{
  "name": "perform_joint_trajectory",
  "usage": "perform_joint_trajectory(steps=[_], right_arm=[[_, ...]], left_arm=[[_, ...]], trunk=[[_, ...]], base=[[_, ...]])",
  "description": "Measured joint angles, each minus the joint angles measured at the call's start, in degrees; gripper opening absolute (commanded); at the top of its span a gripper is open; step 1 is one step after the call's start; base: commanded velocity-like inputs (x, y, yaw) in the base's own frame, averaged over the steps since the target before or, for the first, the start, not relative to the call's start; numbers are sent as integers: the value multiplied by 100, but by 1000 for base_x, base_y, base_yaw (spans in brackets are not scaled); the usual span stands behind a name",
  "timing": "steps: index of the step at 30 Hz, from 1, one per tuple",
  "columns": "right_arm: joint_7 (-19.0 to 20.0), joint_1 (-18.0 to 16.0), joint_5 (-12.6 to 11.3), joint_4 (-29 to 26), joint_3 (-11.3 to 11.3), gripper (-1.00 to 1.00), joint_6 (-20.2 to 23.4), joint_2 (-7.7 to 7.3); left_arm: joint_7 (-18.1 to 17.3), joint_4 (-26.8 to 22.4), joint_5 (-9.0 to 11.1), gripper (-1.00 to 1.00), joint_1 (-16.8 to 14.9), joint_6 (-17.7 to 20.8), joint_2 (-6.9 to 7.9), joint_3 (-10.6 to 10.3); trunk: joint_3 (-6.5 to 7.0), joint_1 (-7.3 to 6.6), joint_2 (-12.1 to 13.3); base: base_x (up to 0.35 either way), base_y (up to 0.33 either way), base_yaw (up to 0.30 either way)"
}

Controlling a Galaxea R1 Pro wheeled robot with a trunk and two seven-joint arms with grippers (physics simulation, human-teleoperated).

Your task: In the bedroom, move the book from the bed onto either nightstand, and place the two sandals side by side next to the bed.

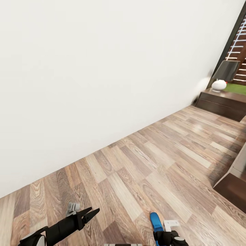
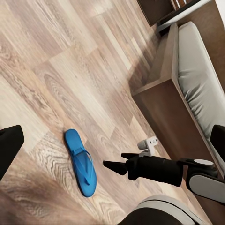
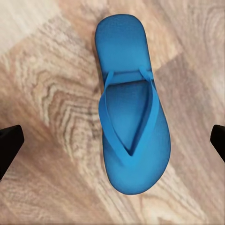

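One bright blue sandal (image 3: 131, 112) lies flat on the wood-plank floor, straps up. My right gripper (image 3: 112, 143) hangs open straight above it, with one black finger on each side and neither touching it. The left wrist view looks down on that sandal (image 2: 80, 161), with the right gripper (image 2: 119, 160) hovering just beside it and the bed (image 2: 197, 79) close by. In the head view the sandal's tip (image 1: 156, 220) pokes out in front of the right gripper (image 1: 164, 235). My left gripper (image 1: 91, 211) is open and empty, off to the left. The book is out of view.
A dark nightstand (image 1: 222, 102) with a white-based lamp (image 1: 220, 80) stands against the wall at the far right. The bed's dark frame corner (image 1: 234, 186) juts in from the right. A white wall runs along the left, and bare floor (image 1: 143, 164) lies between.
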Motion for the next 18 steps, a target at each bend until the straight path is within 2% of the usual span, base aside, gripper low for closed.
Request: perform_joint_trajectory(steps=[18], right_arm=[[0,0,0,0,0,100,0,0]], left_arm=[[-17,-9,0,100,-2,5,0,0]], trunk=[[-399,46,-24]], base=[[0,0,0]])
